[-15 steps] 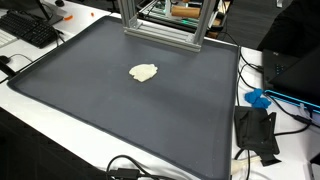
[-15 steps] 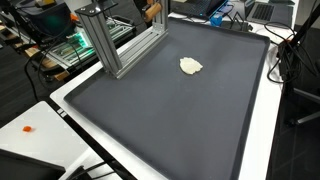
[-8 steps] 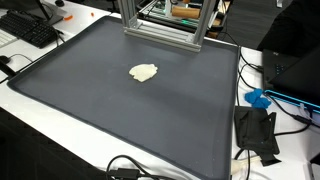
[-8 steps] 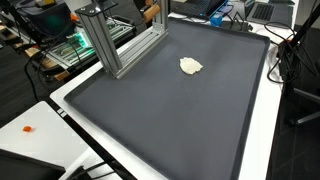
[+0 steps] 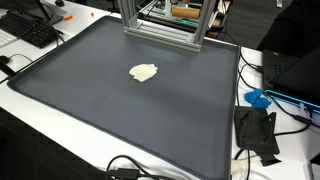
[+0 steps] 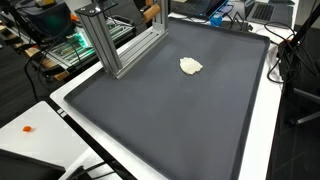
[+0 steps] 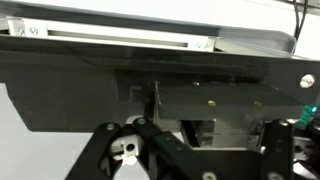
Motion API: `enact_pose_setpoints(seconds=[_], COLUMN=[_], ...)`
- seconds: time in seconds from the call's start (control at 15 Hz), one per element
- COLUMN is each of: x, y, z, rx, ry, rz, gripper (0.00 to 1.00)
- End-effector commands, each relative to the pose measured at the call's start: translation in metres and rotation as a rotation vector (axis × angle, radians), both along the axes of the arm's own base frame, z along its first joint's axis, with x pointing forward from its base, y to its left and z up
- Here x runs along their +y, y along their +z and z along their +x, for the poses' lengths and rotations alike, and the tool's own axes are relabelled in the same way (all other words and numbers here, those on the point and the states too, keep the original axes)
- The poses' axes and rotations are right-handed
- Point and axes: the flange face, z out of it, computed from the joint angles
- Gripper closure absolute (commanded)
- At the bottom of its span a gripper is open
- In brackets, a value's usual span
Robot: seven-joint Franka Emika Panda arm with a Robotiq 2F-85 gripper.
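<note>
The gripper (image 7: 200, 150), seen only in the wrist view, stands wide open and empty, well apart from a pale crumpled lump (image 5: 144, 72) lying mid-mat in both exterior views. Low and soft, the lump could slip out of a shallow pinch or drag across the dark mat (image 5: 120, 120). Beyond stand a metal frame (image 5: 160, 28) and a keyboard (image 5: 30, 30).

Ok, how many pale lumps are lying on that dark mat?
1. The pale lump lies near the middle of the dark mat, toward the metal frame. None seems hidden.
</note>
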Motion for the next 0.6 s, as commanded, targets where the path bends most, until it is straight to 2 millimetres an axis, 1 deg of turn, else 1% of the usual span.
enact_pose_setpoints(seconds=[0.0,0.07,0.13,0.2,0.27,0.53], x=[-0.002,-0.002,-0.001,-0.001,-0.002,-0.003], y=[-0.001,0.0,0.001,0.003,0.004,0.012], z=[-0.008,-0.008,-0.008,-0.007,-0.007,-0.008], rx=[-0.005,0.003,0.006,0.004,0.005,0.007], ry=[-0.017,-0.007,-0.004,-0.005,-0.001,0.002], rz=[0.007,0.017,0.019,0.02,0.018,0.01], gripper=[0.15,0.04,0.01,0.04,0.0,0.0])
